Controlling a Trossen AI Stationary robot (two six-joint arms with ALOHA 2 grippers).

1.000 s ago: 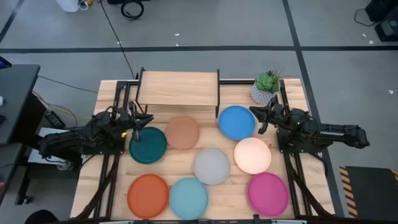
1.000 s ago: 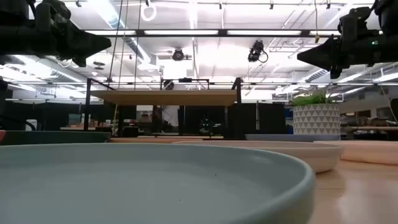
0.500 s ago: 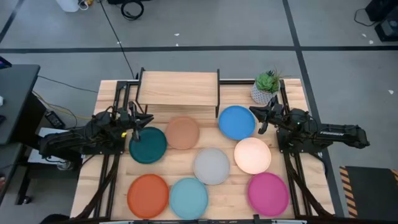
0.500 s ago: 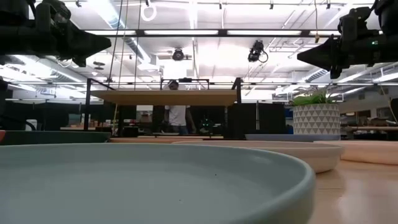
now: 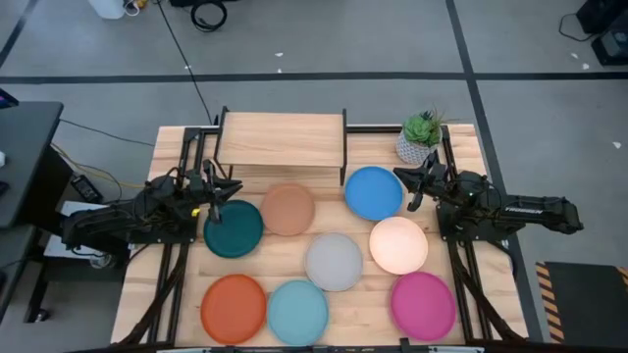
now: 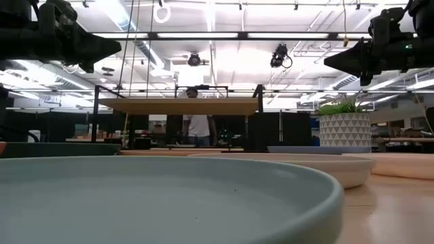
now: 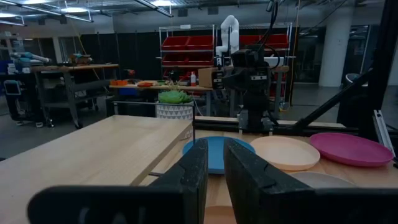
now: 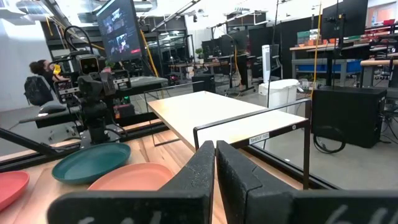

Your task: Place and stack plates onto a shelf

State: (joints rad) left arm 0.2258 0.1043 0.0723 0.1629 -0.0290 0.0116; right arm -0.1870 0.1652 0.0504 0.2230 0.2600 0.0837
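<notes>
Eight plates lie flat on the slatted tabletop: dark teal [image 5: 234, 228], tan brown [image 5: 288, 209], blue [image 5: 374, 192], grey [image 5: 334, 262], cream [image 5: 398, 245], orange [image 5: 234, 308], light blue [image 5: 297, 312] and magenta [image 5: 423, 305]. The shelf [image 5: 281, 142] stands bare at the far edge on its black legs. My left gripper [image 5: 228, 187] hovers above the teal plate's far rim, fingers nearly together with a narrow slit [image 7: 216, 163]. My right gripper [image 5: 400, 176] hovers by the blue plate's right rim, shut [image 8: 215, 155]. Neither touches anything.
A potted plant [image 5: 420, 137] stands at the far right corner, beside the shelf and behind my right gripper. The black arm rails run along both table sides. A person [image 6: 198, 122] stands in the room beyond the shelf.
Neither arm nor any plate has moved. Beyond the table, a person has walked into view behind the shelf.
</notes>
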